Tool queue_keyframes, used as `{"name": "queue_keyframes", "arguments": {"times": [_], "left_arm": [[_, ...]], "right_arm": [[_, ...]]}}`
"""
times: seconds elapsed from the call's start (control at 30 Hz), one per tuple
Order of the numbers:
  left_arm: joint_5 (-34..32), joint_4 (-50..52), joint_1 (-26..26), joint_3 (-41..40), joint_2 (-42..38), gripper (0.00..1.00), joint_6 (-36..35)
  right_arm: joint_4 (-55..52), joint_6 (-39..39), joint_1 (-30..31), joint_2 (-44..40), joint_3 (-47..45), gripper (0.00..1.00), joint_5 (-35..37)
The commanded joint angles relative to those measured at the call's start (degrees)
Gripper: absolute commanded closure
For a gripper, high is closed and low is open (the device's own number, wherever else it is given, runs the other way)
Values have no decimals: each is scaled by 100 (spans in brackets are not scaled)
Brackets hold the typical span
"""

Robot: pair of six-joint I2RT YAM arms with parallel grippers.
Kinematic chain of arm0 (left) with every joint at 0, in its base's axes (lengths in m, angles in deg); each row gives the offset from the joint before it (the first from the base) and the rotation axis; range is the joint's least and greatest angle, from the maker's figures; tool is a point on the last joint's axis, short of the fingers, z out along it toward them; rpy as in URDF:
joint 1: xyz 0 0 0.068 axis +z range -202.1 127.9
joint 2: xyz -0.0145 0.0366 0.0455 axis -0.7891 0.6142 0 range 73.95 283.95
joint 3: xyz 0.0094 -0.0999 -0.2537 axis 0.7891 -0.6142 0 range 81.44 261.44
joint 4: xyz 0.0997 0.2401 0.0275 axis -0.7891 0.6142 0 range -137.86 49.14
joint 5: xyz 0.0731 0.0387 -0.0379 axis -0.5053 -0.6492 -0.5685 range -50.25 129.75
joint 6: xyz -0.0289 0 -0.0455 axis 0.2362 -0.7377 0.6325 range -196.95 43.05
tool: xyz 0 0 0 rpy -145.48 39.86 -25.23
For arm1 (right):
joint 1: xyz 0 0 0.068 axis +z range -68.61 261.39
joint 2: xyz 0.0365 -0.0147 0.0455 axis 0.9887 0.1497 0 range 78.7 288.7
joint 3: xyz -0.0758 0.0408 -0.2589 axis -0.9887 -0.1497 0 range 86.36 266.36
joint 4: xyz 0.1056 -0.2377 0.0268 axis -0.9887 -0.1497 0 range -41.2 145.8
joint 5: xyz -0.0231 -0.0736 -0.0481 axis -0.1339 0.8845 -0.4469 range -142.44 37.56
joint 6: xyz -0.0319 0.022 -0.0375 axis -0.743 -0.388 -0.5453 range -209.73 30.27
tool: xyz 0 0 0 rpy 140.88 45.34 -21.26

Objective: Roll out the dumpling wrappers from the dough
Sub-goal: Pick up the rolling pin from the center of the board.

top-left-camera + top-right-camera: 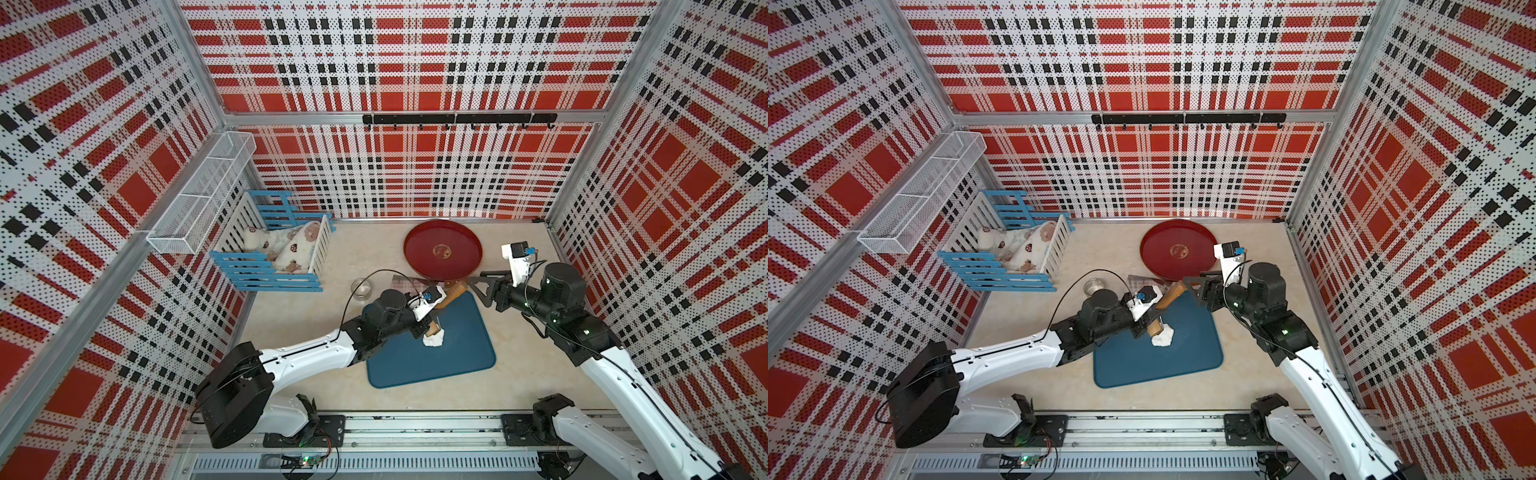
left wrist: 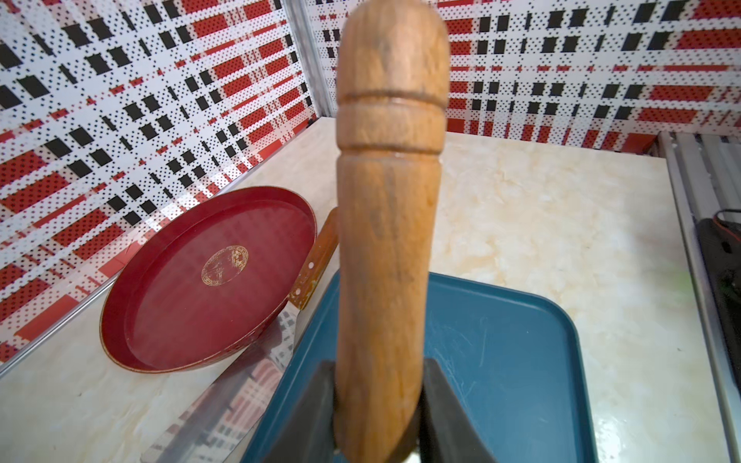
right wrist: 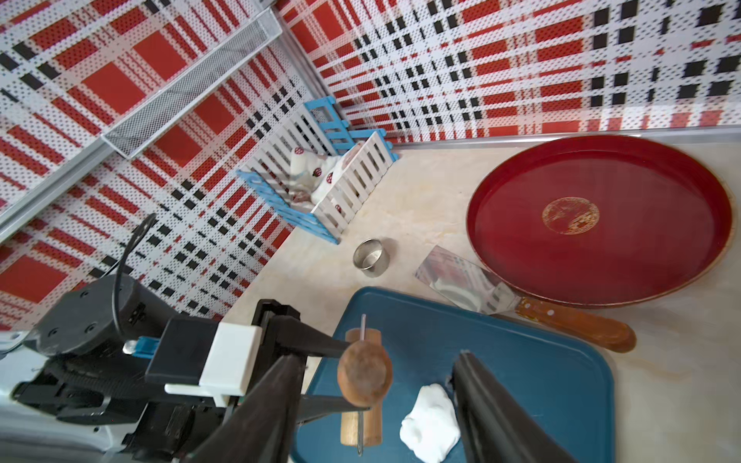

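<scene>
Two arms meet over a blue mat (image 1: 440,365) at the lower centre of both top views. The left gripper (image 2: 381,405) is clenched around the handle of a wooden roller (image 2: 387,200). The roller's drum is held up above the mat. The dough (image 1: 434,339) is a small lumpy white mass lying on the mat lower than the drum. The right gripper (image 3: 375,356) hangs with its jaws spread wide, grasping nothing, close to the handle's free end. We see no dumpling wrappers anywhere yet.

We judge several risks from here. If the drum comes down beside the dough, a sideways stroke could shove the lump across the mat instead of flattening it. Soft dough may also cling to the wood and lift off with it. With only one gripper on the handle, the roller could twist in that grip under pressure. The open right fingers are near enough to knock the handle. A metal scraper (image 3: 461,280) rests at the mat's upper edge against a red tray (image 3: 501,256), where a long stroke could strike it.
</scene>
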Motion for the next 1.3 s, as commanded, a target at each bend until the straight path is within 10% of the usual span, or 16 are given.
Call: {"name": "queue_keyframes", "arguments": {"times": [0.0,1.27], "left_arm": [[304,-281,31,-48,-237,100,-348],[313,-251,-206,437,8,100,-563]], "right_arm": [[-262,-37,38,226,231,34,-645],[-516,-149,1020,1491,413,68,-405]]}}
